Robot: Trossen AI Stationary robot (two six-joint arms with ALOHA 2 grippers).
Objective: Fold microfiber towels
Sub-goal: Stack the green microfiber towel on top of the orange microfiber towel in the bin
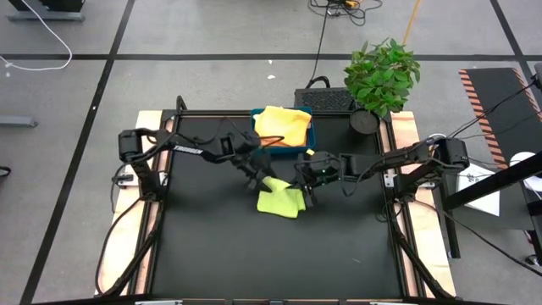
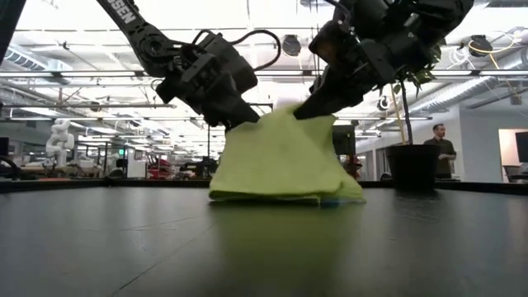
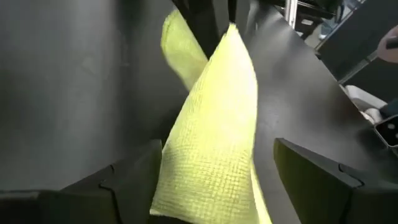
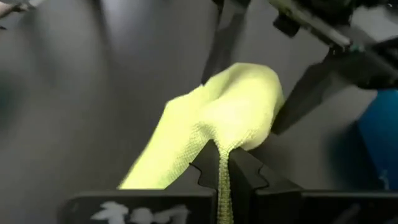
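A lime green microfiber towel (image 1: 279, 200) lies mid-table, folded. One part of it is drawn up into a peak (image 2: 287, 115), and its lower layers (image 2: 285, 191) rest on the black tabletop. My right gripper (image 4: 222, 163) is shut on that raised part. My left gripper (image 3: 217, 180) is open beside it, one finger (image 3: 134, 180) on each side of the raised cloth. Pale yellow and orange-yellow towels (image 1: 282, 124) lie piled in the blue tray (image 1: 310, 138) behind. My right gripper pinches the towel's raised fold (image 4: 219, 144) between its two shut fingers, coming slanting down from the table's right. The cloth slopes down from the fingers to the table, where the rest of the towel lies. My left gripper straddles the same raised cloth (image 3: 214, 124). I cannot tell whether its fingers touch it.
The blue tray stands at the table's far edge, just behind both grippers. A potted plant (image 1: 381, 74) is at the far right corner. Black tabletop (image 1: 254, 254) stretches toward the near edge. A person (image 2: 441, 147) stands in the room beyond.
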